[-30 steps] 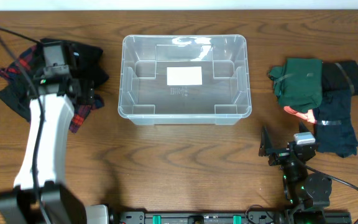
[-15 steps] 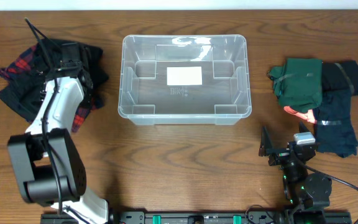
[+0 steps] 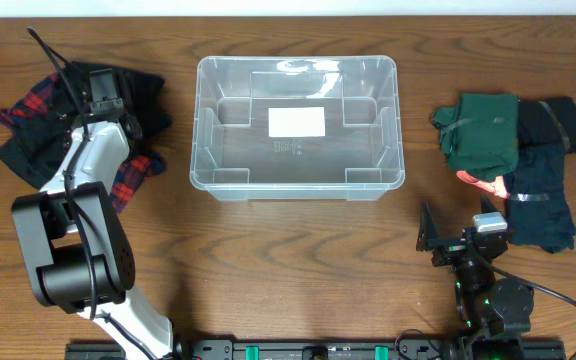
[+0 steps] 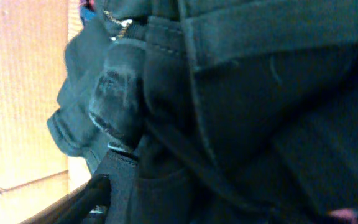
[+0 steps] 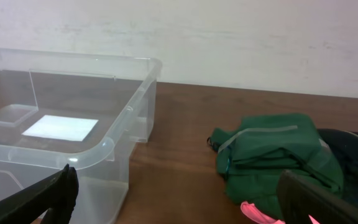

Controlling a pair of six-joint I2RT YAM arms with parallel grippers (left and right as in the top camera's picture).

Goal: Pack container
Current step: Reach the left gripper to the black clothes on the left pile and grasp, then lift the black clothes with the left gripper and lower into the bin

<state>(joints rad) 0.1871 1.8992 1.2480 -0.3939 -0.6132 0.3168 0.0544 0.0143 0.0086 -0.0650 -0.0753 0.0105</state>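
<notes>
Container (image 3: 296,125): clear plastic bin, upright, centre of the wooden table (image 3: 298,260). White label (image 3: 296,122) on its base shows no print; small moulded marks just below it are too small to read.

Left gripper (image 3: 108,92): down in dark garment (image 4: 260,112) on red plaid cloth (image 3: 126,180), left of bin. Fabric hides the jaws, so cannot tell their gap.

Right gripper (image 3: 460,238): near front edge, jaws wide, empty.

Green garment (image 3: 483,130): right of bin.

A brown wooden table (image 3: 298,250) carries everything. A clear plastic container (image 3: 238,150) sits near its centre, a little toward 12 o'clock. At 9 o'clock lies a heap of clothes (image 3: 23,105), dark and red plaid. At 3 o'clock lie a folded green garment (image 3: 483,130) and dark garments (image 3: 546,205), with what may be a pink scrap (image 3: 480,184) between them.
</notes>
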